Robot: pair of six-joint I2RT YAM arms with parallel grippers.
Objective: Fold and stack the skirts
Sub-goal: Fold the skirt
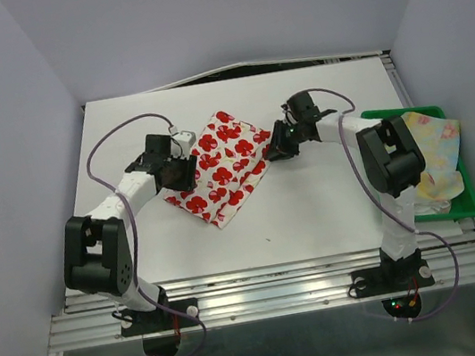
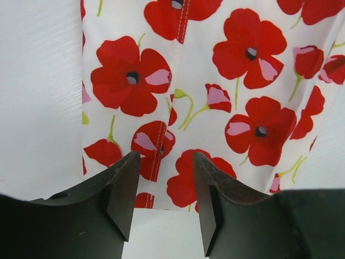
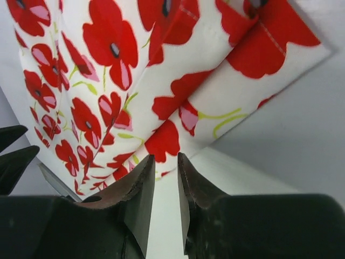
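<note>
red-flower skirt (image 1: 223, 169) looks folded mid-frame; my left claw (image 2: 164, 183) and right claw (image 3: 165, 181) gape empty; pastel skirt (image 1: 436, 146) lies rumpled in tray (image 1: 447, 215), right

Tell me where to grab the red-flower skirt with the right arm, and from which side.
Take the red-flower skirt by its folded right edge, coming in low from the right, where the right gripper faces it, jaws apart. The cloth lies flat; that stacked edge probably offers the most to pinch.

Near table (image 1: 315, 211) free (skirt (image 1: 222, 167) mid-table, tray (image 1: 451, 215) at right).
</note>
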